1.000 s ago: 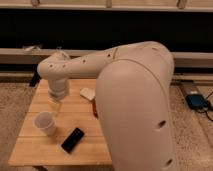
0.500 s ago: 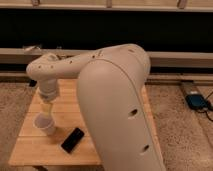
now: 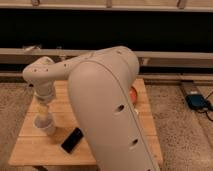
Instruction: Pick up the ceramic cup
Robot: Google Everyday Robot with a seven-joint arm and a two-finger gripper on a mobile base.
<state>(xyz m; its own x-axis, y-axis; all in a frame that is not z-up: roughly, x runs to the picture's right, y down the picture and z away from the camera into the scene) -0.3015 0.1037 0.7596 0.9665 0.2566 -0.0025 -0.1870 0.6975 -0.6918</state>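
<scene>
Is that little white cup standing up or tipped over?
Upright: the ceramic cup stands on its base on the table, with the gripper directly over its top.

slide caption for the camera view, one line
Tool hangs right above the ceramic cup on the wooden table, black phone beside the cup.

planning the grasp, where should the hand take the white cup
Probably the rim, from straight above: the ceramic cup stands upright, with no handle, and the hand is directly over it. The phone lies close beside it, crowding a side approach.
</scene>
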